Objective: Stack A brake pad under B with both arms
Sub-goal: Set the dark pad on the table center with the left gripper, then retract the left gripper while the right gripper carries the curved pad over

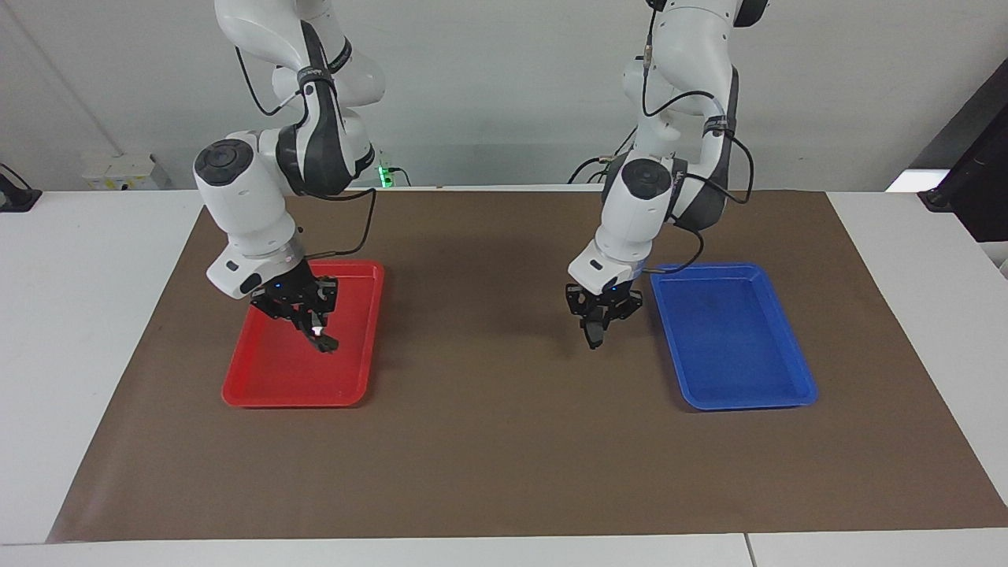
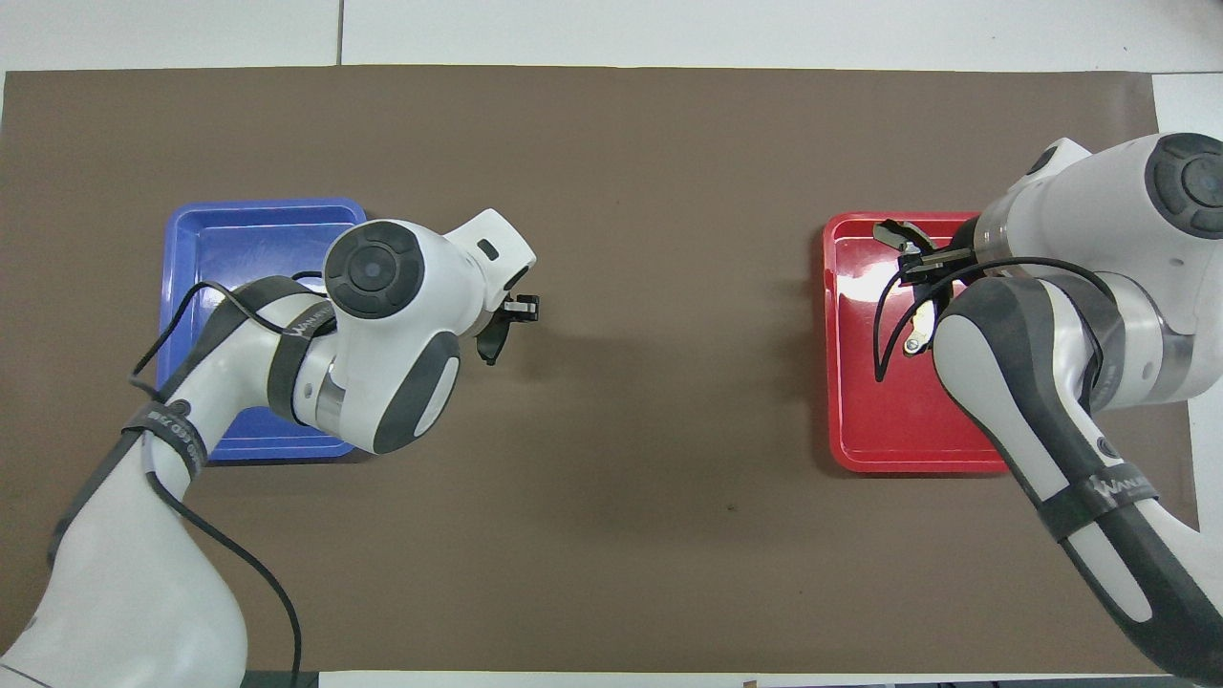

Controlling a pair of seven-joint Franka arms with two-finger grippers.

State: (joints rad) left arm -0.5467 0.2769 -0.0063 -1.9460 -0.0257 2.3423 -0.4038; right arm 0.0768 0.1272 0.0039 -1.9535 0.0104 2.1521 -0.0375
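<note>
My left gripper (image 1: pixel 596 319) (image 2: pixel 516 308) is shut on the A brake pad (image 1: pixel 593 338) (image 2: pixel 491 341), a small flat dark grey piece that hangs below the fingertips. It is raised over the brown mat, just beside the blue tray (image 1: pixel 797 391) (image 2: pixel 187 218) on the side toward the middle of the table. My right gripper (image 1: pixel 315 331) (image 2: pixel 922 260) is shut on B (image 1: pixel 326 345) (image 2: pixel 895 233), a dark curved piece with a light patch. It is held above the red tray (image 1: pixel 236 394) (image 2: pixel 843 457). Most of B is hidden by the gripper.
The brown mat (image 1: pixel 488 441) covers the table between and around the two trays. Nothing lies in either tray. A black cable loops from each wrist. White table shows past the mat's edges.
</note>
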